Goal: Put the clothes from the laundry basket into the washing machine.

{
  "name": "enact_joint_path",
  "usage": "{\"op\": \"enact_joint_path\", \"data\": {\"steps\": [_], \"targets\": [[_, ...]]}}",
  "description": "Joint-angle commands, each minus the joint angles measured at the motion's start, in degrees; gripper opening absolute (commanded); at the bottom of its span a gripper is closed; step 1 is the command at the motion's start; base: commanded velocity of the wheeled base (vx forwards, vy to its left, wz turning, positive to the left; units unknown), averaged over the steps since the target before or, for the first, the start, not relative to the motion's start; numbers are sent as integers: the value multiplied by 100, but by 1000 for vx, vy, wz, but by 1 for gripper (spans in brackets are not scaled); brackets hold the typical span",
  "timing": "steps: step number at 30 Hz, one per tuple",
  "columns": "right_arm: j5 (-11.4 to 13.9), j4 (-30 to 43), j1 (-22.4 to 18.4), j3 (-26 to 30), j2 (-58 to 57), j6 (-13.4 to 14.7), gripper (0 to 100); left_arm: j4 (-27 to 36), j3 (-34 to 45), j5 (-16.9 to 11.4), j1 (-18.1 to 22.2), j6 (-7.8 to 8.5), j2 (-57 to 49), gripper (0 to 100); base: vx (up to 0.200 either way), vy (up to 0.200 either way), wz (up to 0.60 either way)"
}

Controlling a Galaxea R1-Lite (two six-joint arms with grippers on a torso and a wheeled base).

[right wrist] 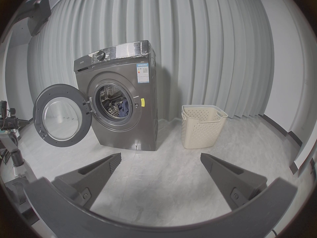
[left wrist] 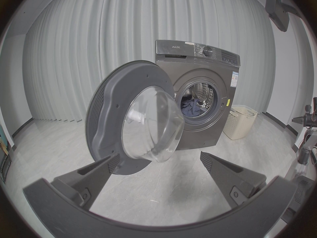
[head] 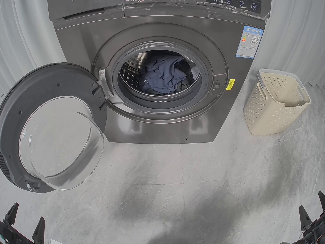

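Both look identical tbh. The matte dark grey plastic left gripper (left wrist: 159,156) has two chunky wedge-shaped fingers (left wrist: 94,179) that taper to blunt tips. Each one has a fine cross-hatched grip patch (left wrist: 114,161) on its inner face near the tip. There's a single round screw (left wrist: 86,195) in a little lug at the base of each finger, and both fingers sit on a broad curved dark grey bar (left wrist: 158,227). The dark grey right gripper (right wrist: 160,156) has the same wedges, patches and screws. In the head view the tips read as black pointed spikes.
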Motion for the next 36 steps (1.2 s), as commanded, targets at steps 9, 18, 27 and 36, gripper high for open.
{"op": "enact_joint_path", "data": {"steps": [9, 18, 27, 36], "targets": [[-105, -4, -26, 101, 17, 28, 100, 1, 92, 1, -1, -7, -55, 100, -22, 0, 67], [-105, -4, 0, 101, 8, 11, 100, 1, 92, 10, -1, -16, -55, 100, 0, 111, 133], [-105, -4, 0, 101, 8, 20, 100, 1, 92, 10, -1, -7, -55, 100, 0, 200, 0], [-105, -4, -9, 101, 8, 37, 100, 1, 92, 10, -1, -7, -55, 100, 0, 89, 0]]}}
